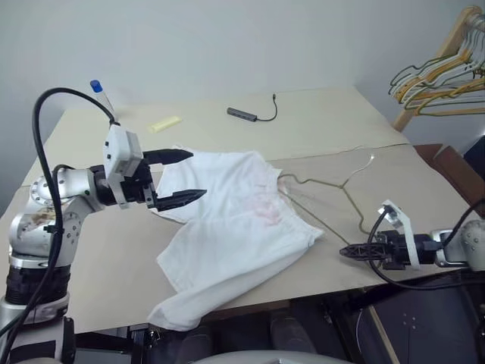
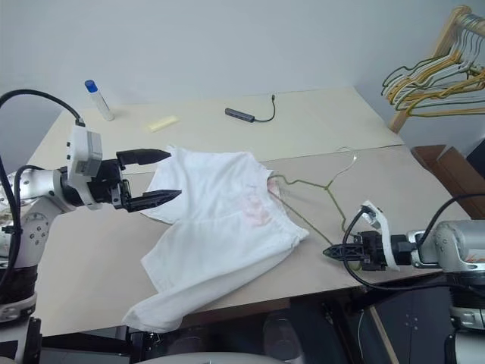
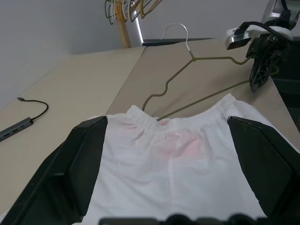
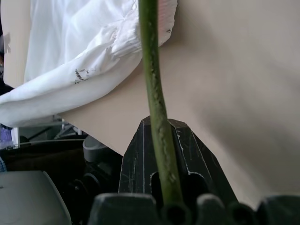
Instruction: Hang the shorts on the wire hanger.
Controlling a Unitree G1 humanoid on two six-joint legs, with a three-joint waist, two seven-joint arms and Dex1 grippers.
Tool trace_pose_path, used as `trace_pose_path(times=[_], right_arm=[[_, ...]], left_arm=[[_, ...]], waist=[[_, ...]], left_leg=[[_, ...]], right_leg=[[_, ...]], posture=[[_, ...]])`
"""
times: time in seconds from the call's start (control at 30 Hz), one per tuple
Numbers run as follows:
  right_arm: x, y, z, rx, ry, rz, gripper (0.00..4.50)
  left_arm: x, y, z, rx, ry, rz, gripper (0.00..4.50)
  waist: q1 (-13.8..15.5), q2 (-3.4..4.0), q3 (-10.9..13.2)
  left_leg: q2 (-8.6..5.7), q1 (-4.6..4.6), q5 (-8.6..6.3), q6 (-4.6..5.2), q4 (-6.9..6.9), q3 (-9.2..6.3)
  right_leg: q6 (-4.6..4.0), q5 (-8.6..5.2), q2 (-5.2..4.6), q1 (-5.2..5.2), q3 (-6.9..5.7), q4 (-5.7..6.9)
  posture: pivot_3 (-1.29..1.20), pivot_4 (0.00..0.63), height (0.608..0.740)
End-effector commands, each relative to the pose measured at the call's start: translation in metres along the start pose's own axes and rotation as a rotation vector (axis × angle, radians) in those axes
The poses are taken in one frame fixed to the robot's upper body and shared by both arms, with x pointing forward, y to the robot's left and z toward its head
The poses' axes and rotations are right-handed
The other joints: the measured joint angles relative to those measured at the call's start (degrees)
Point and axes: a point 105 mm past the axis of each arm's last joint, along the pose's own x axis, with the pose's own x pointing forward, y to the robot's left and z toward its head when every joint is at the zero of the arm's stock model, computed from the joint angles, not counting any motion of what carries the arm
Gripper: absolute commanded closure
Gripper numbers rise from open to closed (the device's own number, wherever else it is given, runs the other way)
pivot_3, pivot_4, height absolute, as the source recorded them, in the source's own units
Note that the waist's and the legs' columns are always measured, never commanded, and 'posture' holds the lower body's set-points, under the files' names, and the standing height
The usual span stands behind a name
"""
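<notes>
The beige board-topped counter (image 1: 227, 129) carries every item under inspection. Largest on it are the white thin-fabric shorts (image 1: 227, 227), lying crumpled at the middle, faint pinkish-red marks on the cloth near the elastic waistband; one leg hangs over the counter's near edge. In the right wrist view a small dark mark shows on the fabric.

The thin olive-grey wire hanger (image 1: 333, 189), triangular with a curved hook, is held at a tilt just to the right of the shorts. Its left shoulder touches the waistband, and part of the wire appears to pass under the cloth, though the overlap cannot be made out with certainty. Its hook points toward the far right of the counter.

The left gripper (image 1: 178, 176) hovers over the left part of the shorts with its jaws standing wide and nothing between them. The right gripper (image 2: 337, 252) sits low at the near right edge of the counter, jaws closed on the lower wire of the hanger; the right wrist view shows the green wire running straight into the closed fingers.

Off the counter at far right, a bunch of green, yellow and white hangers (image 1: 439, 72) hangs on a wooden rack. On the far side of the counter lie a dark adapter with a short cable (image 1: 246, 114), a pale yellow bar-shaped object (image 1: 165, 123) and a white marker with a blue cap (image 2: 98, 98).
</notes>
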Motion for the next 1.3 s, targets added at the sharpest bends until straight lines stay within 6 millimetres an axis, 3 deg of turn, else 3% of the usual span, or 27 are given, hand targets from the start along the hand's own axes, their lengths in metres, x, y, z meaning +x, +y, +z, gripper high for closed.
trace_pose_path(times=[0.03, 0.2, 0.33, 0.5, 0.8, 0.93, 1.0, 1.07, 1.17, 1.3], right_arm=[[0.004, -0.01, 0.021, -0.024, -0.026, -0.055, 4.5], [0.01, -0.018, 0.043, -0.053, -0.044, -0.071, 4.5], [0.011, -0.004, 0.04, -0.123, 0.036, 0.024, 4.5], [0.017, -0.009, 0.04, -0.148, 0.093, 0.019, 4.5], [0.032, -0.017, 0.073, -0.128, 0.01, -0.028, 4.5], [0.016, -0.011, 0.086, -0.187, -0.059, -0.034, 4.5], [0.001, -0.006, 0.091, -0.327, -0.081, -0.094, 4.5], [-0.012, 0.006, 0.096, -0.505, -0.094, -0.17, 4.5], [-0.028, 0.048, 0.105, -0.802, -0.125, -0.253, 4.5], [-0.025, 0.098, 0.108, -1.085, -0.143, -0.304, 4.5]], left_arm=[[-0.002, -0.001, 0.01, 0.052, -0.016, 0.006, 0.05], [-0.005, -0.002, 0.011, 0.062, -0.008, 0.015, 0.05], [-0.009, -0.003, 0.011, 0.069, 0.007, 0.027, 0.05], [-0.011, -0.003, 0.011, 0.073, 0.016, 0.032, 0.05], [-0.011, -0.001, 0.011, 0.081, 0.022, 0.026, 0.05], [-0.009, 0.001, 0.012, 0.088, 0.014, 0.035, 0.05], [-0.008, 0.004, 0.013, 0.101, 0.012, 0.049, 0.05], [-0.005, 0.011, 0.015, 0.124, 0.006, 0.07, 0.05], [0.005, 0.03, 0.023, 0.186, -0.005, 0.11, 0.05], [0.023, 0.049, 0.041, 0.295, -0.021, 0.069, 0.05]], waist=[[-0.03, 0.0, 0.0], [0.41, 0.0, 0.0], [1.5, 0.0, 0.0], [2.09, 0.0, 0.0], [3.02, 0.0, 0.0], [3.32, 0.01, 0.0], [3.54, 0.02, 0.01], [4.06, 0.04, 0.02], [4.37, 0.05, 0.03], [3.42, 0.05, 0.01]], left_leg=[[0.0, 0.01, 0.0, 0.0, 0.0, 0.0], [-0.01, 0.0, 0.0, 0.0, -0.02, -0.01], [-0.01, -0.04, 0.0, 0.01, 0.0, -0.01], [-0.02, 0.02, 0.0, 0.01, 0.01, 0.01], [-0.05, 0.01, 0.0, 0.0, 0.0, 0.01], [-0.06, -0.02, 0.0, -0.01, 0.0, -0.01], [-0.1, -0.08, 0.0, -0.01, 0.01, -0.01], [-0.11, -0.13, 0.0, -0.01, 0.01, -0.02], [-0.1, -0.13, 0.0, -0.01, 0.02, -0.01], [-0.01, -0.03, 0.0, -0.03, 0.02, 0.03]], right_leg=[[0.0, 0.0, 0.0, 0.0, 0.0, 0.0], [-0.01, 0.01, 0.0, -0.01, 0.0, 0.0], [-0.01, 0.01, 0.0, -0.04, -0.01, -0.02], [-0.01, 0.01, -0.01, -0.03, 0.0, 0.02], [-0.04, 0.02, -0.01, -0.06, 0.0, 0.02], [-0.04, 0.03, -0.02, -0.08, -0.01, 0.03], [-0.04, 0.03, -0.06, -0.14, -0.01, 0.03], [-0.03, 0.02, -0.08, -0.21, -0.03, 0.04], [-0.03, 0.02, -0.07, -0.25, -0.03, 0.08], [-0.04, 0.03, 0.05, -0.16, -0.03, 0.04]], posture=[[-0.11, 0.0, 0.74], [-0.08, 0.0, 0.74], [-0.05, 0.0, 0.74], [-0.04, 0.0, 0.74], [-0.03, 0.0, 0.74], [-0.04, 0.0, 0.74], [-0.04, 0.0, 0.74], [-0.07, 0.0, 0.74], [-0.12, 0.0, 0.74], [-0.17, 0.0, 0.74]])
